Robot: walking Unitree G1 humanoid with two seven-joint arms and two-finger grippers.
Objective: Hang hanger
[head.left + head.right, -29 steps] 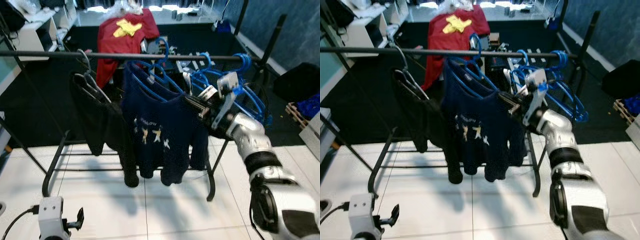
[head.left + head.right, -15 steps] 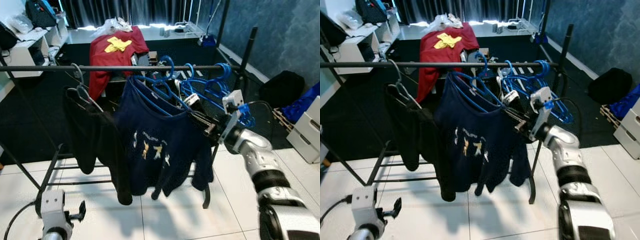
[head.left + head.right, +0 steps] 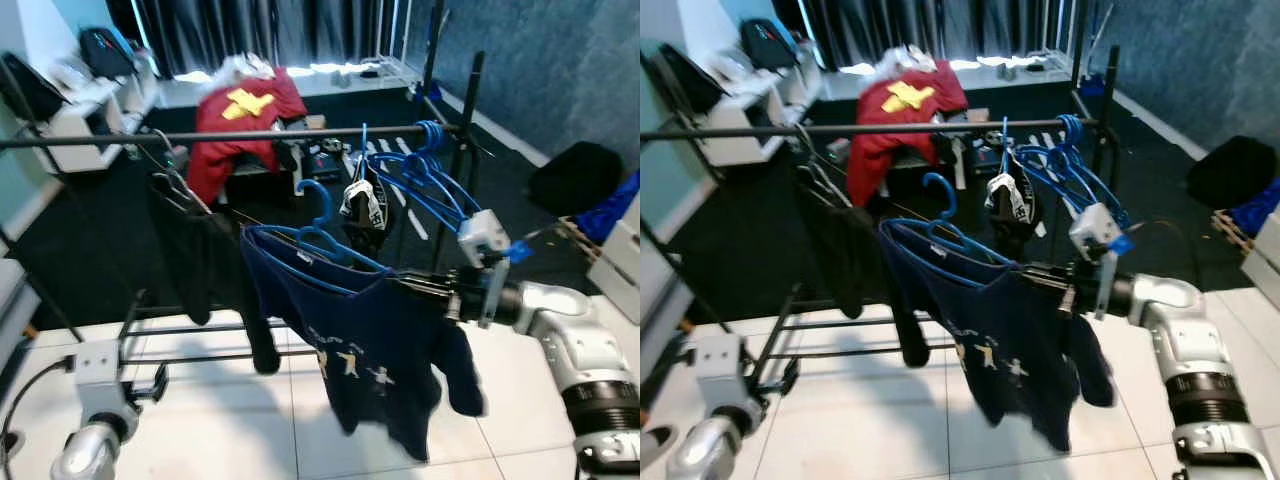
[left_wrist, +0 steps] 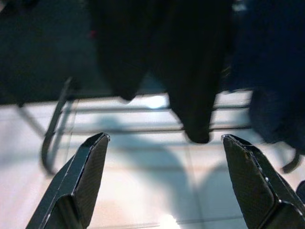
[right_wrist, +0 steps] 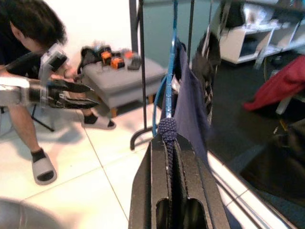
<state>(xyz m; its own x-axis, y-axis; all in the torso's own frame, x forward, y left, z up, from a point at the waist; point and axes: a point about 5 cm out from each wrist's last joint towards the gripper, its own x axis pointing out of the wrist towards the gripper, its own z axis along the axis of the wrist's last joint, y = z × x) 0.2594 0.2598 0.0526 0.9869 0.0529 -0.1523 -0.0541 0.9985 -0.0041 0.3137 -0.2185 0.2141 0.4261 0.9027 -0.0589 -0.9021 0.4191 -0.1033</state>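
Fingers of the right gripper (image 3: 425, 288) were clamped on the blue hanger (image 3: 318, 237) carrying a navy shirt (image 3: 385, 352), held below and in front of the rack rail (image 3: 200, 139), hook off the rail. Black garment (image 3: 195, 250) and spare blue hangers (image 3: 420, 170) hung from the rail. Left gripper (image 3: 155, 387) sat low, below the rail.

Left wrist view: left fingers (image 4: 83, 176) spread wide apart, holding nothing, black garment beyond.

Right wrist view: right fingers (image 5: 157, 167) pinched the hanger's end; a seated person (image 5: 24, 71) sat on the robot's side of the rack.
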